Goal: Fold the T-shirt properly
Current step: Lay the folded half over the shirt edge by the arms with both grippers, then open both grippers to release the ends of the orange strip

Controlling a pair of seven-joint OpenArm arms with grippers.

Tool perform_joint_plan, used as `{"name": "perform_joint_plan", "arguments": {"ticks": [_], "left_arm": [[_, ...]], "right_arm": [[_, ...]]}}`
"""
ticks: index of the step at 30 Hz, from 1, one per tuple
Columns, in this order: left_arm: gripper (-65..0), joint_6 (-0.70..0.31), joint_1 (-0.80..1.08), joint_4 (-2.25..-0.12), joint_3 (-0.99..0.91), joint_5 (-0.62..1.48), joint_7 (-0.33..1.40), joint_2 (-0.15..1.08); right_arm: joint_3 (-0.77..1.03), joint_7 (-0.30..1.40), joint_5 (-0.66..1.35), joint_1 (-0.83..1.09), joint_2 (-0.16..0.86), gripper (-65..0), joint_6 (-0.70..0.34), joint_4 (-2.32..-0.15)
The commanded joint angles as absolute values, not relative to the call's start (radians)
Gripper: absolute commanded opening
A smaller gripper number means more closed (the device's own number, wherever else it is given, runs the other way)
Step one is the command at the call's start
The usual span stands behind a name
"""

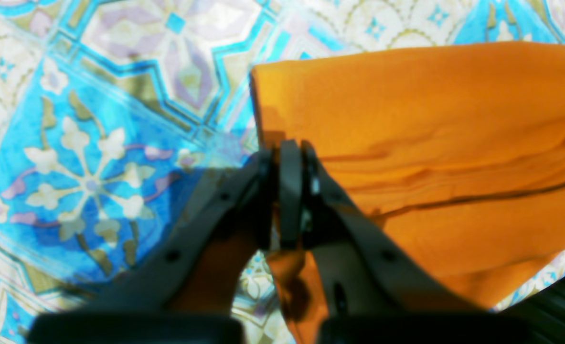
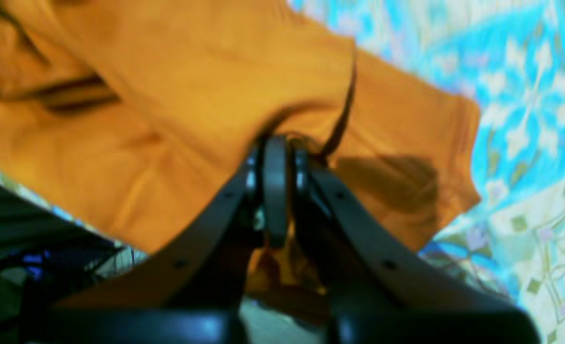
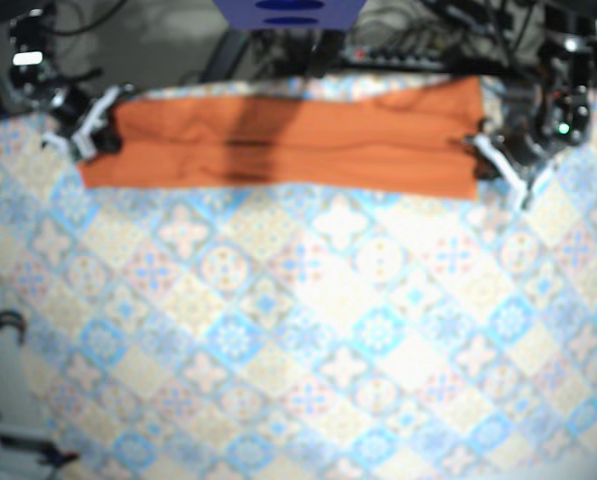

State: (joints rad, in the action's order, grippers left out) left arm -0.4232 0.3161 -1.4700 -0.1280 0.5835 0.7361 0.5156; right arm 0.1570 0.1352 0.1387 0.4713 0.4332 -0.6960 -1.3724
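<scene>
Along the far edge of the tablecloth [image 3: 308, 330], the shirt [image 3: 288, 145]: a long orange band, flat and drawn out almost straight, one end at each arm. Down its length a dark crease; across it, left of centre in the base view, a broad shadow.

At the band's end on the base view's right, the left gripper [image 1: 289, 153]. Fingers [image 1: 225, 200] pressed together on the shirt's short edge, with a fold of orange cloth pinched between the pads and hanging below them. Grips near the middle of that edge. Beyond the grip, fabric spread over the blue-and-cream pattern, with a few long wrinkles and one thin dark line running away from the camera.

At the other end, on the base view's left, the right gripper [image 2: 275, 148]. Fingers [image 2: 339, 205] likewise closed tight on bunched fabric, orange showing between and beneath them. Just to the right of the grip, a flap of the shirt lying flat on the tablecloth, touched by the gripper's shadow; to the left, the main body, wrinkled and blurred. Too soft a picture for finer detail of the folds.
</scene>
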Motion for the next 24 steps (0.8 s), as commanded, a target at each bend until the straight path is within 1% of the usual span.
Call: {"name": "perform_joint_plan", "arguments": {"ticks": [1,6,8,19,21,24], "left_arm": [[-65.0,-0.427,0.312,-1.484,-0.136,0.595,0.722,0.536],[-65.0,-0.427,0.312,-1.483,-0.137,0.591,0.722,0.536],[-65.0,-0.427,0.312,-1.480,-0.137,0.591,0.722,0.538],[-65.0,-0.427,0.312,-1.480,-0.142,0.590,0.722,0.542],[-61.1,-0.427,0.312,-1.480,-0.142,0.590,0.722,0.542],[-52.9,-0.426,0.312,-1.480,-0.142,0.590,0.722,0.542]], "right_arm": [[0.165,0.119,0.151,0.472,0.449,-61.9,-0.698,-1.383],[0.165,0.119,0.151,0.456,0.449,-55.4,-0.698,-1.379],[0.165,0.119,0.151,0.456,0.449,-54.2,-0.698,-1.377],[0.171,0.125,0.151,0.455,0.452,-53.6,-0.696,-1.377],[0.171,0.125,0.150,0.455,0.453,-53.3,-0.656,-1.377],[0.171,0.125,0.104,0.455,0.453,-49.7,-0.624,-1.377]]}}
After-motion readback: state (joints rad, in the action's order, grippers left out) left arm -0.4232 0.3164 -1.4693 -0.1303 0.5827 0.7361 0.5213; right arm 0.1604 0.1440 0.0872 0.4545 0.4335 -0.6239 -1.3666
